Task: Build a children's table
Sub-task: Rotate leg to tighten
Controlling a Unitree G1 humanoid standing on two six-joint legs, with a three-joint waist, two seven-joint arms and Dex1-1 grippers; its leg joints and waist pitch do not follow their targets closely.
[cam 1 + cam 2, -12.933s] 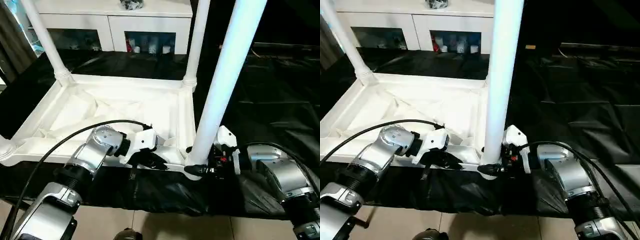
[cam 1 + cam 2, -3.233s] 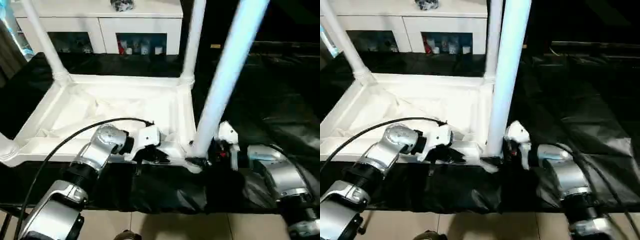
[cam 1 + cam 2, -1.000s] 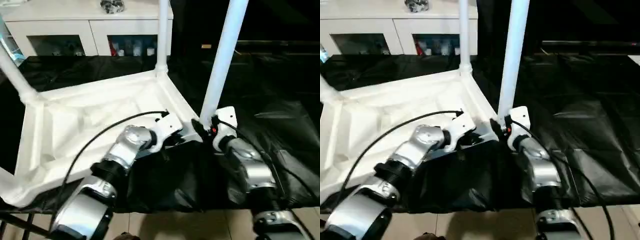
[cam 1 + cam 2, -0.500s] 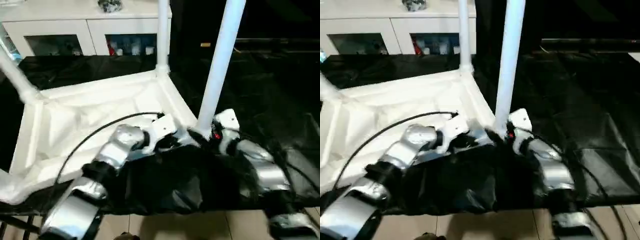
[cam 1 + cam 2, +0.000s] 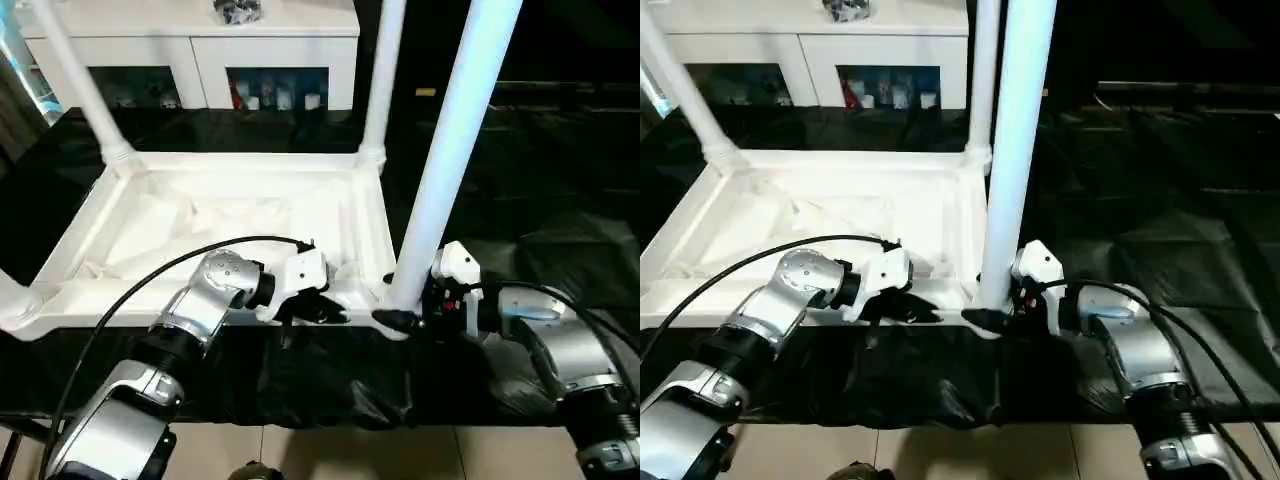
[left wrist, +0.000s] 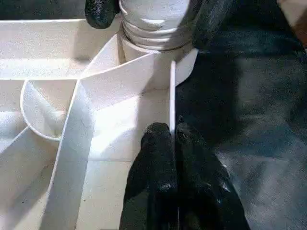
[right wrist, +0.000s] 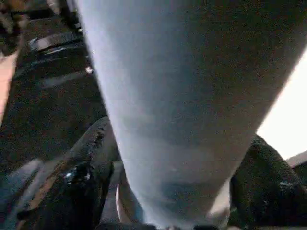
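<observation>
Left gripper (image 6: 171,139) pinching tabletop (image 5: 200,225) rim wall, right gripper (image 5: 405,320) clasping leg (image 5: 445,160) base, socket seemingly hidden, open black table (image 5: 560,180) rightward.

1. tabletop (image 5: 230,215) sits square to the table edge again; 1.0 s ago it was yawed, near-right corner swung away.
2. near-right leg (image 5: 455,140) stands closer to upright than 3.2 s ago.
3. left gripper (image 6: 171,132) and right gripper (image 5: 398,318) move back toward the robot with that corner.

Upturned tabletop (image 5: 230,215) fills the work table's (image 5: 540,190) left half, upright legs (image 5: 455,140) block three visible corners, right half open black cover.
</observation>
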